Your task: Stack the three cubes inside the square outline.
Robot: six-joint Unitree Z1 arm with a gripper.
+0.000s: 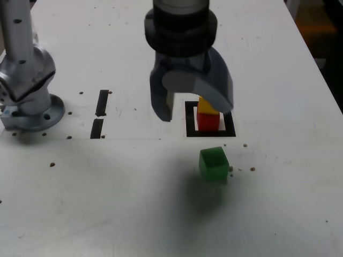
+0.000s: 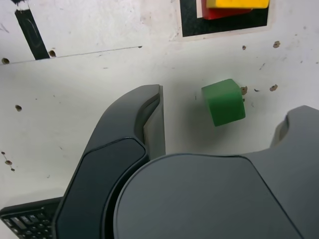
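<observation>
Centrally, white tabletop speckled with small dark holes. Square outline: thin black frame around a white interior, flat on the surface, partly hidden by the gripper in the exterior view. Inside it, red cube on the white interior, with yellow cube stacked directly on top; both solid-coloured, of matching width, edges roughly aligned. Green cube: same size, matte, solid green, resting on the bare table outside the outline, near its front edge in the exterior view and turned slightly askew to the frame. Gripper: dark grey, two curved fingers, spread wide and holding nothing, raised above the table with the two-cube stack behind one finger in the exterior view. Wrist view: green cube seen between the parted fingers, touching neither; red and yellow cubes only partly in frame at the picture's edge. Two short black tape strips lying end to end well apart from the outline, on the exterior view's left. Silver arm base bolted at the exterior view's far left.
</observation>
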